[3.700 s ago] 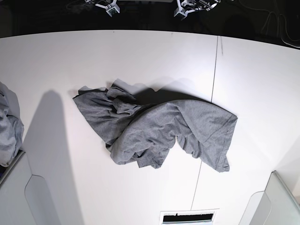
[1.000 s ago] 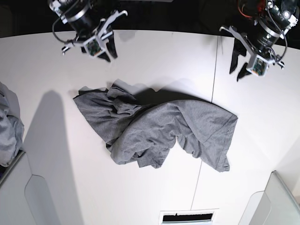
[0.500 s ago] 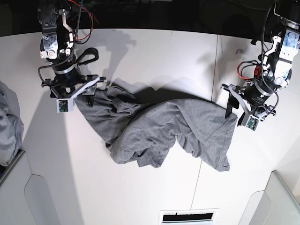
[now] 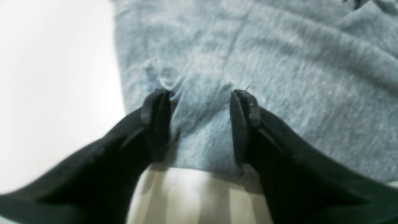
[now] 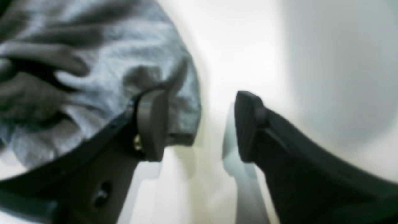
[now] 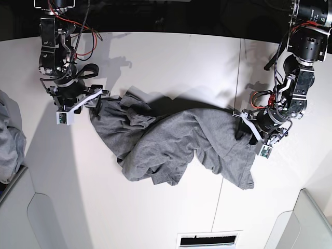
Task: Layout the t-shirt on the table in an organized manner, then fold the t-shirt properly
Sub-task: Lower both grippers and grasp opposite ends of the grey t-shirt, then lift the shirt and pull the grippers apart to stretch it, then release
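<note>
Left wrist view: the left gripper (image 4: 200, 102) is seen with its two black fingers (image 4: 157, 115) pressed down onto the t-shirt (image 4: 279, 77), a band of grey jersey bunched between them near the cloth's edge. The jaws stand partly apart with the fabric puckered at both fingertips; whether the cloth is actually pinched cannot be told. White table (image 4: 56, 77) is seen just beside the left finger.

Right wrist view: the right gripper (image 5: 199, 121) is recorded with jaws wide apart. One finger (image 5: 152, 124) is laid against the rumpled edge of the t-shirt (image 5: 102, 77); the other stands over bare table (image 5: 242, 40). Nothing is held between them.

Base view:
- Left gripper (image 6: 252, 136): set at the t-shirt's edge on the view's right side, just past the thin dark seam (image 6: 239, 72).
- Right gripper (image 6: 92, 104): set at the opposite end of the garment, on the view's left.
- T-shirt (image 6: 171, 140): heather grey, crumpled, spread diagonally across the middle of the table (image 6: 171, 57), heavily folded toward the left end.
- Bunched paler cloth (image 6: 9, 145): at the far left edge, well apart from the t-shirt.
- Light grey bins (image 6: 306, 223): at the lower corners.
</note>
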Controlling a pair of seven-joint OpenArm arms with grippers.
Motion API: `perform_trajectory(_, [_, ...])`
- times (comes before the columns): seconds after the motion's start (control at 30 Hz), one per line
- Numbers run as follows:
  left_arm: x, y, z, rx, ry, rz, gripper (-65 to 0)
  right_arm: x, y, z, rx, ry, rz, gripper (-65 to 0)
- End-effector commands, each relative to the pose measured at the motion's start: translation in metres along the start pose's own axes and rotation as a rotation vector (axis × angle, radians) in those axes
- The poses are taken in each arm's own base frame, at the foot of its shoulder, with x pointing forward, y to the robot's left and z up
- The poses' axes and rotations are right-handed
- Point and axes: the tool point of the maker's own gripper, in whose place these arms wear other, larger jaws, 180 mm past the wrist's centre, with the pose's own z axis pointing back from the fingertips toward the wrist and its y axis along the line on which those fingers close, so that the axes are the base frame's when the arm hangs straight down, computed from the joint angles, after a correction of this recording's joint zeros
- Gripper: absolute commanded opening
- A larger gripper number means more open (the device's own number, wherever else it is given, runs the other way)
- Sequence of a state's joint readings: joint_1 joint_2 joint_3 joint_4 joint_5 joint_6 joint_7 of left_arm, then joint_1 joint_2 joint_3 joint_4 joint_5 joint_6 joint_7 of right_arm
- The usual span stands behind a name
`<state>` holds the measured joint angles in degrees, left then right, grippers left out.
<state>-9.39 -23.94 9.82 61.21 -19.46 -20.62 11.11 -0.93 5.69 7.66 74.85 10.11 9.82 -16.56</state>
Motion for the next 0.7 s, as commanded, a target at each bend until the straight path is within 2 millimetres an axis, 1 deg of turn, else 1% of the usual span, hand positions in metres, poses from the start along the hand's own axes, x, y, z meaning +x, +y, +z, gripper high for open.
perform_trajectory(0.0, [0.018, 0.005, 0.0, 0.002, -0.047, -0.011, -49.7, 0.017, 0.004, -0.002, 0.017, -0.048, -0.001, -33.2])
perform_trajectory(0.03, [0.017, 0.005, 0.0, 0.001, -0.045, -0.014, -59.1, 0.019, 0.006, -0.002, 0.02, -0.052, -0.002, -37.9])
perform_trajectory(0.07, [0.017, 0.007, 0.001, 0.006, -0.042, -0.021, -65.0, 0.021, 0.008, -0.003, 0.026, -0.059, -0.001, -44.9])
perform_trajectory(0.13, [0.02, 0.019, 0.005, 0.029, -0.043, -0.036, -65.0, 0.029, 0.014, -0.004, 0.053, -0.082, 0.009, -63.1])
perform_trajectory(0.17, [0.024, 0.028, 0.007, 0.05, -0.051, -0.042, -65.0, 0.033, 0.015, -0.004, 0.056, -0.089, 0.02, -65.0])
perform_trajectory(0.27, [0.044, 0.058, 0.02, 0.109, -0.082, -0.073, -65.0, 0.046, 0.009, -0.006, 0.038, -0.103, 0.097, -65.0])
perform_trajectory(0.33, [0.06, 0.071, 0.031, 0.125, -0.107, -0.109, -65.0, 0.055, 0.0, -0.004, 0.017, -0.12, 0.112, -65.0])
perform_trajectory(0.47, [0.087, 0.093, 0.053, 0.149, -0.153, -0.147, -65.0, 0.083, -0.023, 0.011, -0.034, -0.191, 0.118, -65.0])
perform_trajectory(0.57, [0.116, 0.108, 0.071, 0.172, -0.216, -0.142, -65.0, 0.107, -0.038, 0.025, -0.057, -0.25, 0.129, -65.0])
perform_trajectory(0.63, [0.137, 0.114, 0.085, 0.184, -0.258, -0.128, -65.0, 0.118, -0.049, 0.035, -0.075, -0.268, 0.126, -65.0])
perform_trajectory(0.67, [0.148, 0.112, 0.091, 0.173, -0.282, -0.123, -65.0, 0.122, -0.054, 0.039, -0.076, -0.275, 0.122, -65.0])
